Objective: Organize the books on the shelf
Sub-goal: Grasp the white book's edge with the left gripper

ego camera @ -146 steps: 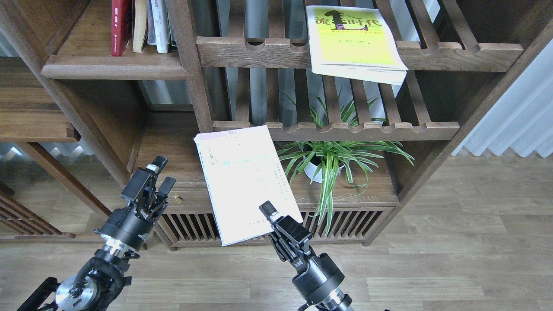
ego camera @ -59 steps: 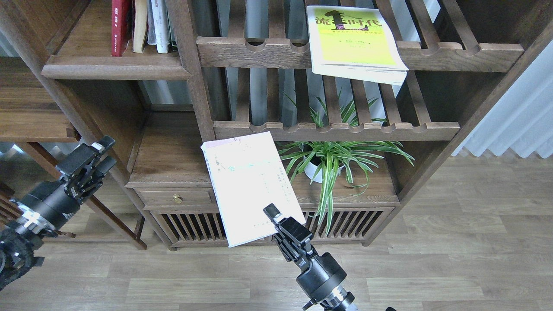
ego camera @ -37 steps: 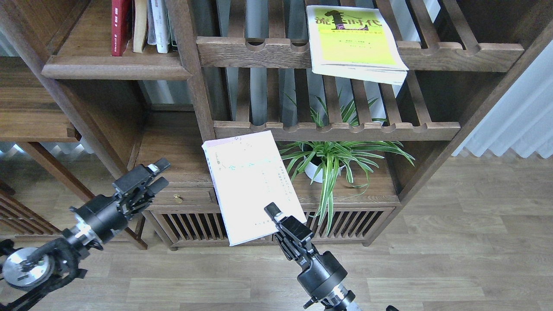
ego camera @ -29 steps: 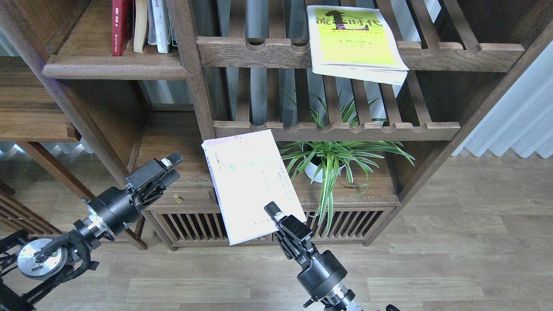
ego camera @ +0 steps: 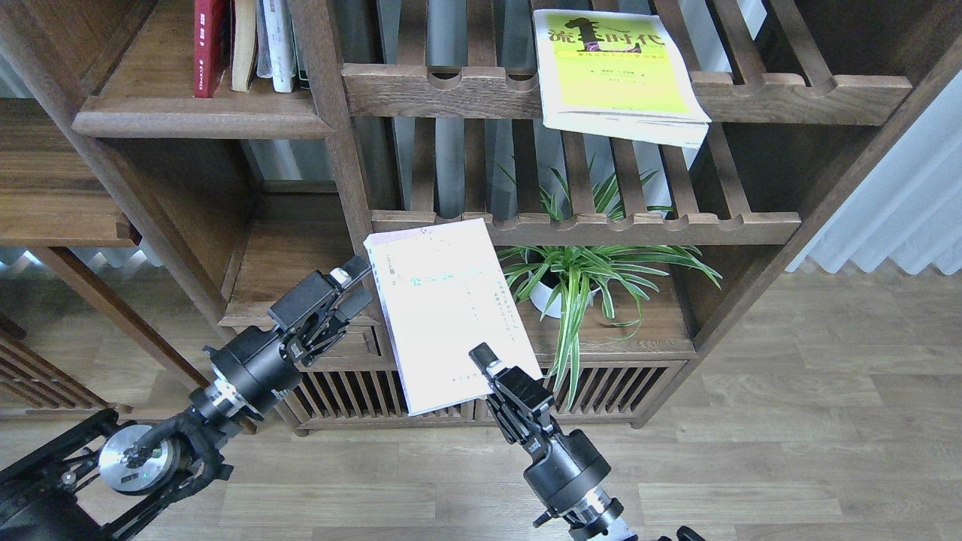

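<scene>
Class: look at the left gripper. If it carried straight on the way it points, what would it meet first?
The left gripper points up and to the right, at the left edge of the pale book that the right gripper holds. That book looks first in line, though depth is unclear from this one view.

red book [ego camera: 209,45]: top cut by frame edge | lavender book [ego camera: 451,312]: cover print washed out, unreadable | right pincer [ego camera: 492,366]: lower finger hidden behind book

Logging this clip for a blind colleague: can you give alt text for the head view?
The right gripper holds a pale lavender-white book by its lower corner before a dark wooden bookcase, the open left gripper beside its left edge. A yellow-green book lies on a slatted rack above.
</scene>
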